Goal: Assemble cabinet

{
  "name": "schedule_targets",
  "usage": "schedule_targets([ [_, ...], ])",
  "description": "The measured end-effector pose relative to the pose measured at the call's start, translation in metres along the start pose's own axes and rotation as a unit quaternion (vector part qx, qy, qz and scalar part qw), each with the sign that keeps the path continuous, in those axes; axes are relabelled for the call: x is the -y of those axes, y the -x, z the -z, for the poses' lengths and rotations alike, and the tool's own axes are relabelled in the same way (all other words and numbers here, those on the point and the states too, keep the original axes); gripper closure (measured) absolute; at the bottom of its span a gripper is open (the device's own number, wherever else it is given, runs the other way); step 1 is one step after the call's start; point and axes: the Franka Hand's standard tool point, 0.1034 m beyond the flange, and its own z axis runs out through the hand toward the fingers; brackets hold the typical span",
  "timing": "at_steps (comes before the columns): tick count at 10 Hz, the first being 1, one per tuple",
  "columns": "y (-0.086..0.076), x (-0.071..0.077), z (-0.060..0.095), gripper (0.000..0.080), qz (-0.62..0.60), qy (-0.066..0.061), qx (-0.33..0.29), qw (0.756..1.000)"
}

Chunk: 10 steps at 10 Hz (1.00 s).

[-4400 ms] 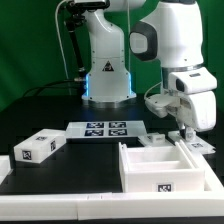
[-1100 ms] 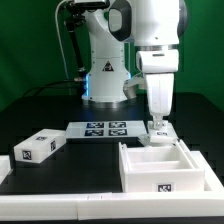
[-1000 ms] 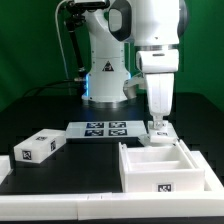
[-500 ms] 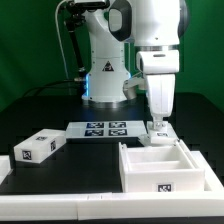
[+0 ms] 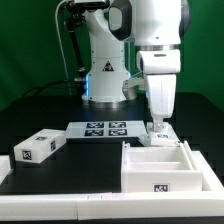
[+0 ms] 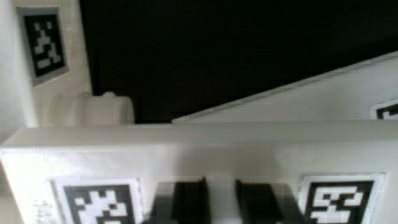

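1. One white cabinet frame [image 5: 140, 175] low on the exterior view's right, open side up, tag on its front wall.
2. Just behind its back wall, a small tagged block [image 5: 163, 135], directly beneath the claw [image 5: 159, 124].
3. Claw closed on that block.
4. Well apart at the exterior view's left, another drawer block [image 5: 35, 147]; marker board [image 5: 103, 128] between.

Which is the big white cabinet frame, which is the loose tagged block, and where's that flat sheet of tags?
cabinet frame [image 5: 140, 178]: exterior view, on its front wall.
drawer block [image 5: 38, 147]: exterior view, on its middle.
marker board [image 5: 100, 128]: exterior view, on its middle.
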Motion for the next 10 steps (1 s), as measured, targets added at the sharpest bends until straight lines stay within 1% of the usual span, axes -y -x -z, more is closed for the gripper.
schedule_targets([
  [2,-0.005,0.002,0.000,0.0731,-0.007,0.000,-0.001,1.000],
  [3,-0.008,0.006,-0.002,0.0731,-0.011,0.001,-0.004,1.000],
  [5,-0.009,0.012,-0.004,0.0731,-0.013,-0.001,-0.005,1.000],
  [7,-0.012,0.009,-0.002,0.0731,-0.017,0.001,-0.005,1.000],
  [9,-0.014,0.003,0.001,0.0731,-0.025,0.004,-0.005,1.000],
  [10,-0.013,0.003,0.000,0.0731,-0.025,0.003,-0.004,1.000],
])
